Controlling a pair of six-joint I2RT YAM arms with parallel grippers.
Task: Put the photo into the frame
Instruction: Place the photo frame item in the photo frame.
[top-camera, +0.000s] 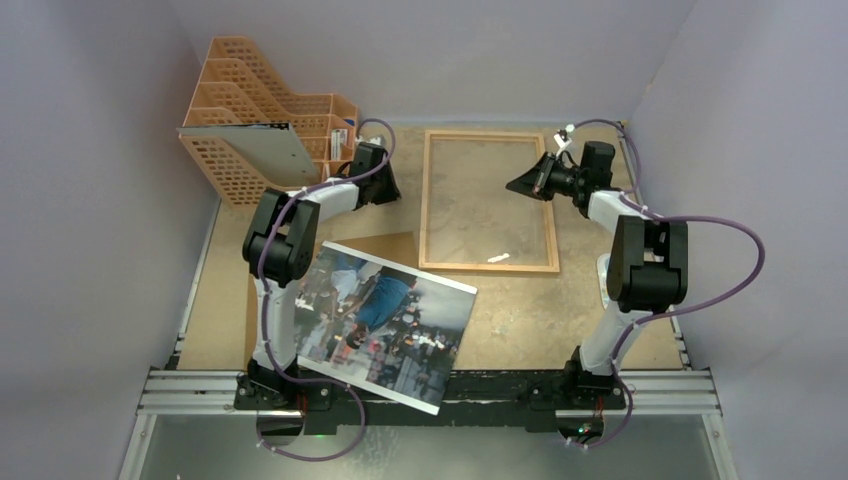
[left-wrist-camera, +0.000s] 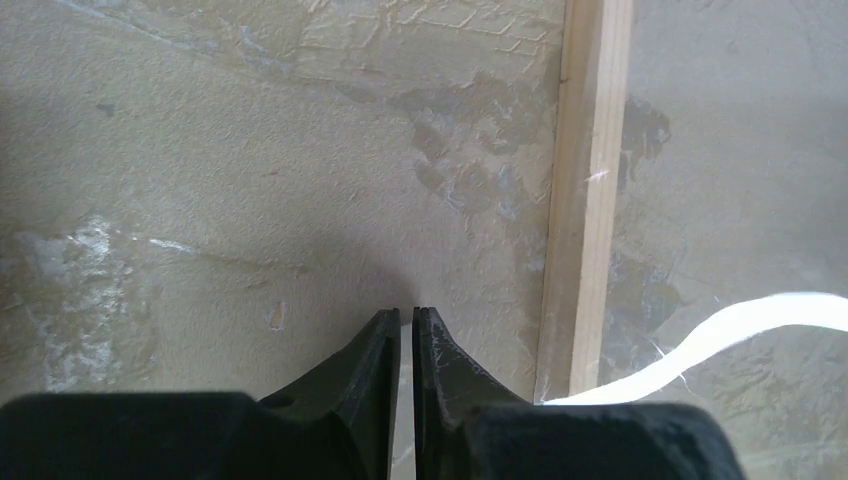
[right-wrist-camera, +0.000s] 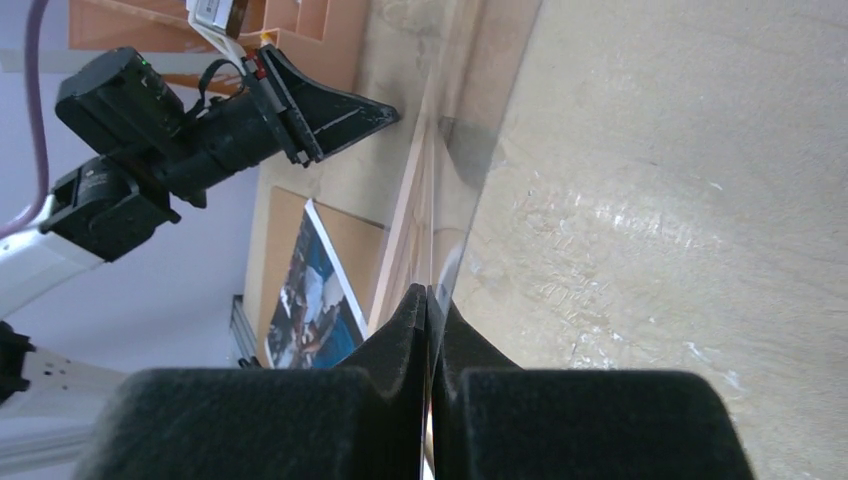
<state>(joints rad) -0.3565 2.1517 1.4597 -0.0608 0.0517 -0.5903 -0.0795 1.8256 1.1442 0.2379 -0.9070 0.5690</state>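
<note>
Though invisible overhead, pane (right-wrist-camera: 448, 140) edge in right gripper (right-wrist-camera: 428, 294).

The photo (top-camera: 400, 330) is a large glossy print with a thin white border. It shows a busy street scene with people, one of them in a blue shirt. It lies face up and flat at the near left of the table (top-camera: 520, 320), turned at a slant, its nearest corner reaching past the table's front edge. Its far corner overlaps a brown board (top-camera: 385, 245).

The frame (top-camera: 488, 266) is a thin rectangle of light wood around a clear pane, and the tabletop shows through. It lies flat at the far middle, long sides running away from the viewer, just apart from the photo.
</note>
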